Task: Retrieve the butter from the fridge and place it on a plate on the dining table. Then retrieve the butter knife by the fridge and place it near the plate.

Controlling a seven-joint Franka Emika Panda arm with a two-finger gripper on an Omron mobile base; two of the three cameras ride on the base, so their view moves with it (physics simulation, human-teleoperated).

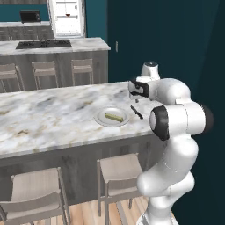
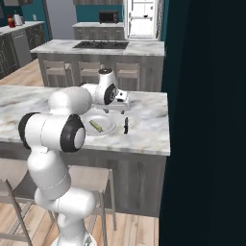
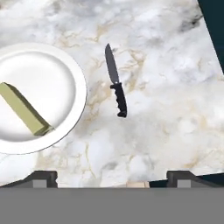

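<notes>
Butter [image 3: 24,109]: lying flat on plate [image 3: 65,70], diagonal across the dish, fully inside the rim. Plate: resting on the marbled surface [image 3: 166,109] of the dining table, near the end by the dark wall.

Butter knife [image 3: 116,83]: lying flat on the surface just beside the plate, clear of the rim, blade pointing away from the camera in the hand view. Not touched by anything.

Hand [image 3: 111,179]: spread wide, holding nothing, poised above the knife and plate with the surface visible between the fingertips [image 3: 43,177].

Step in hand, as judged: release of the knife complete; both placements appear done. Fridge [image 1: 67,17] visible far behind the stove counter, white interior showing, doors apparently left open.

Next move, as judged: straight lift of the hand away from the surface, avoiding any sweep across knife or plate. No further grasp required.
</notes>
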